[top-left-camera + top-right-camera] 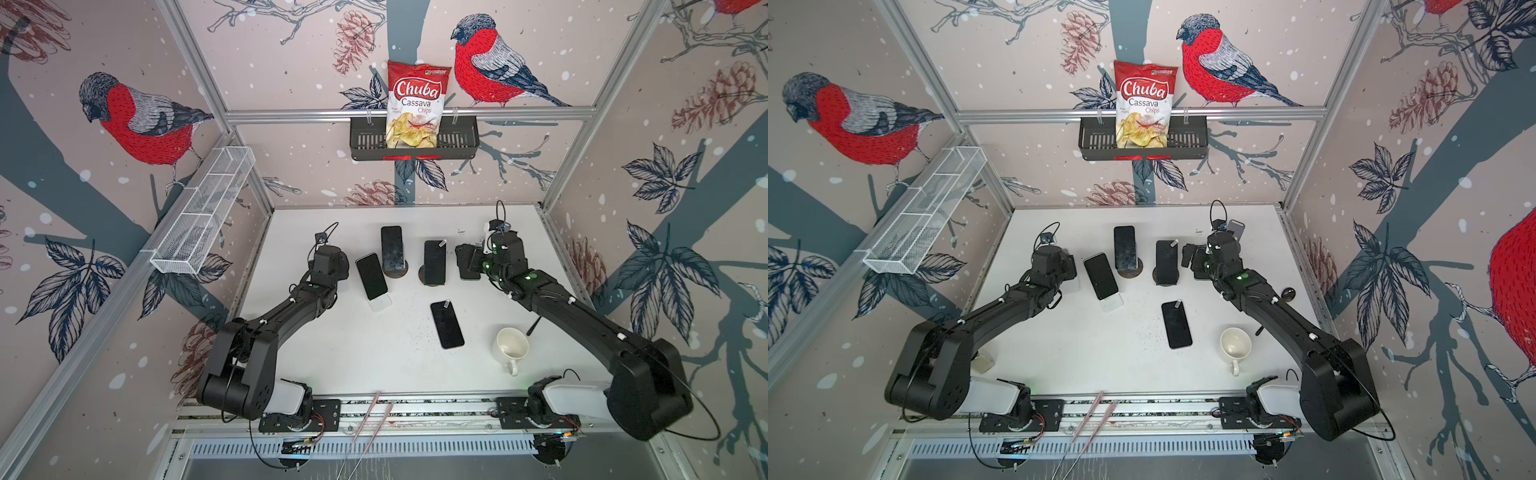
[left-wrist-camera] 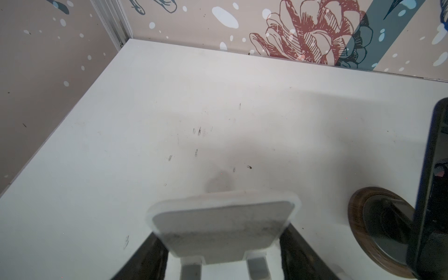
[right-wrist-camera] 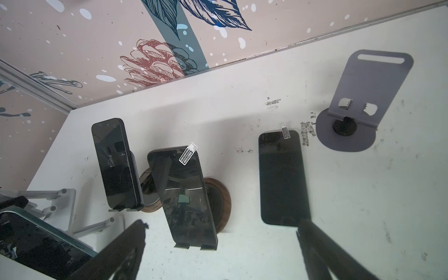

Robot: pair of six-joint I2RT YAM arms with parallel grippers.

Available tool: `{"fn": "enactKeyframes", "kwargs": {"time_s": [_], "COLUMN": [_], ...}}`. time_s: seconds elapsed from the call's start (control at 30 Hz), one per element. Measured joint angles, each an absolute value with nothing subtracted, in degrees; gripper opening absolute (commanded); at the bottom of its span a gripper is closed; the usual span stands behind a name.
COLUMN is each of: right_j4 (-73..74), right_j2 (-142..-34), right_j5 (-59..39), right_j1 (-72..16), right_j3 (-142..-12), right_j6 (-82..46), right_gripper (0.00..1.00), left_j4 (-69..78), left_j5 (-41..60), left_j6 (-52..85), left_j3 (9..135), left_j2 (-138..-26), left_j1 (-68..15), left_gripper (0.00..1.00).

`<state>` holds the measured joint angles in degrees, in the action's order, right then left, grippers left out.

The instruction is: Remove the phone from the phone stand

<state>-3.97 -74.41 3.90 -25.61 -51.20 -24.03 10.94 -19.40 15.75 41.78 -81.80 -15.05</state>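
Observation:
Three dark phones lean on stands. One (image 1: 392,249) sits on a wooden-based stand (image 2: 378,230). Another (image 1: 434,262) (image 3: 184,194), with a sticker, also has a wooden base (image 3: 221,201). The third (image 1: 371,276) rests on a white stand (image 1: 380,305). A further phone (image 1: 446,324) (image 3: 282,177) lies flat on the table. My left gripper (image 1: 332,270) (image 2: 223,240) is shut on an empty white stand plate (image 2: 223,218), left of the phones. My right gripper (image 1: 467,262) (image 3: 218,254) is open, just right of the stickered phone and touching nothing.
An empty grey stand (image 3: 363,97) stands behind the right arm. A white mug (image 1: 511,345) sits front right. A chips bag (image 1: 417,104) stands in a black basket (image 1: 457,141) on the back wall. A white wire basket (image 1: 203,216) hangs on the left wall.

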Motion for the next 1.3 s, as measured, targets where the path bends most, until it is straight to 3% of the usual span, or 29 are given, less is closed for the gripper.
{"fn": "enactKeyframes", "kwargs": {"time_s": [0.5, 0.83, 1.03, 1.3], "right_j4": [-4.38, -4.71, -4.73, -4.69], "right_j2": [-73.87, -73.36, -72.73, -72.75], "right_j5": [3.16, 3.03, 3.05, 2.98], "right_j1": [-25.91, -25.98, -25.98, -25.98], "right_j3": [-51.4, -51.57, -51.57, -51.57], "right_j6": [-24.21, -24.21, -24.16, -24.16], "right_gripper": [0.99, 0.99, 0.99, 0.99], "left_j4": [12.91, 12.73, 12.36, 9.65], "left_j5": [-15.2, -14.96, -14.74, -15.09], "left_j6": [15.16, 16.19, 16.73, 17.41], "left_j3": [42.39, 43.42, 43.83, 44.73], "left_j2": [-87.7, -88.49, -88.73, -85.6], "left_j1": [-14.31, -14.31, -14.31, -14.31], "left_gripper": [0.68, 0.8, 0.96, 0.97]}}
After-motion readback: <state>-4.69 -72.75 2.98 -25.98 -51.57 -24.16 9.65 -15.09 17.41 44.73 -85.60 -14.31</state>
